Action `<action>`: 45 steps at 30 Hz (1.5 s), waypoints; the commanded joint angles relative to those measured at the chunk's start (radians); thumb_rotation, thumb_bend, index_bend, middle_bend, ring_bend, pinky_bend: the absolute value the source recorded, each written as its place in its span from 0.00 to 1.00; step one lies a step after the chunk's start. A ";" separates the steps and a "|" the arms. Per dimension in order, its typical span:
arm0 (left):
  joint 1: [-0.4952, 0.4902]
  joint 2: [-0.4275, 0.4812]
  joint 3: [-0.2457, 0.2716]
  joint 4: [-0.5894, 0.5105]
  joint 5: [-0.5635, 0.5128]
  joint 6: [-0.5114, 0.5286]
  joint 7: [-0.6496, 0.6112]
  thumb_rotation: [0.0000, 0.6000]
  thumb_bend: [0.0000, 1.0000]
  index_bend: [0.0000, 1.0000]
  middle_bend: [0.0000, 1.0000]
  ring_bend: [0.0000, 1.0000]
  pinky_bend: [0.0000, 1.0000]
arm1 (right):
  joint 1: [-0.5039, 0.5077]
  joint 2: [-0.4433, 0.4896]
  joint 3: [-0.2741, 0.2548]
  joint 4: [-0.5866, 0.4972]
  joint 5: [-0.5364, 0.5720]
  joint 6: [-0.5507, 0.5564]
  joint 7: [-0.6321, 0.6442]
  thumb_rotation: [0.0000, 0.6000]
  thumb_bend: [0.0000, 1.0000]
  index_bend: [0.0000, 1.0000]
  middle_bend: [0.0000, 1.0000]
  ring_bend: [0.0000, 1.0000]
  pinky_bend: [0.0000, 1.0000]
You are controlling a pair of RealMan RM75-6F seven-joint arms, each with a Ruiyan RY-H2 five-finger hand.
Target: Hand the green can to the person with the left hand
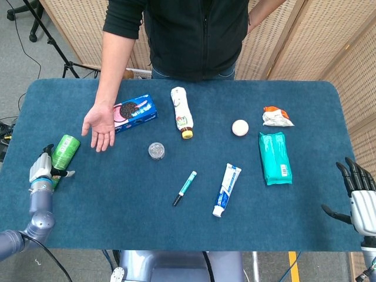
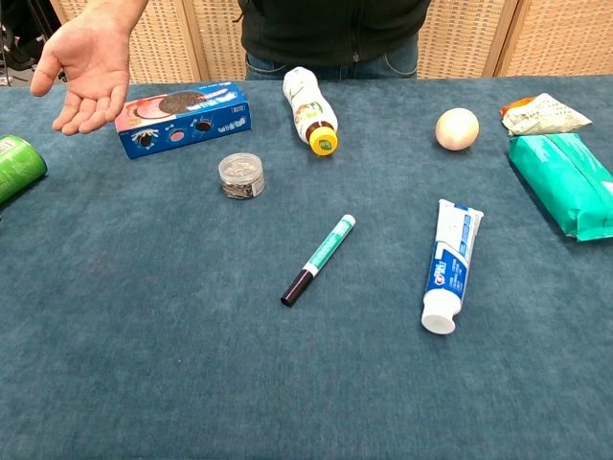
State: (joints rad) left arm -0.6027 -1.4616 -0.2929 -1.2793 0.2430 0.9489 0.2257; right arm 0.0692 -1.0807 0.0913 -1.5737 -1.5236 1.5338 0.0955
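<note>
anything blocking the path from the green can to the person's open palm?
Nothing visible. The green can lies at the left robot hand, and only bare tablecloth separates it from the person's hand. The cookie box sits beyond the palm, off that line.

Chest view: blue worktop (image 2: pixel 172 383) with scattered items and the person's open palm.

The green can (image 2: pixel 19 167) lies at the left edge, partly cut off. The person's hand (image 2: pixel 88 65) hovers palm-up above the far left, beside the cookie box (image 2: pixel 182 117). A small clear jar (image 2: pixel 241 175) sits near a lying bottle (image 2: pixel 309 110). A marker (image 2: pixel 318 260) lies centre, a toothpaste tube (image 2: pixel 448 264) to its right. An onion (image 2: pixel 457 128), a teal pack (image 2: pixel 565 182) and a crumpled wrapper (image 2: pixel 544 113) occupy the right.
</note>
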 commanded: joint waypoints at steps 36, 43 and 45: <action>0.100 0.196 0.093 0.202 1.553 0.579 -0.419 1.00 0.35 0.66 0.57 0.45 0.57 | 0.005 -0.002 -0.011 -0.012 -0.006 -0.014 -0.013 1.00 0.00 0.00 0.00 0.00 0.08; 0.027 0.128 0.088 0.278 1.516 0.495 -0.354 1.00 0.34 0.66 0.57 0.45 0.57 | 0.008 -0.007 -0.010 -0.009 0.001 -0.022 -0.021 1.00 0.00 0.00 0.00 0.00 0.08; -0.003 0.082 0.094 0.309 1.494 0.441 -0.331 1.00 0.33 0.66 0.57 0.45 0.57 | 0.010 -0.009 -0.010 -0.007 0.006 -0.028 -0.026 1.00 0.00 0.00 0.00 0.00 0.08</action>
State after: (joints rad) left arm -0.5759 -1.3382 -0.2038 -1.0017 1.7597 1.4344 -0.1298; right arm 0.0781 -1.0885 0.0815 -1.5819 -1.5194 1.5074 0.0716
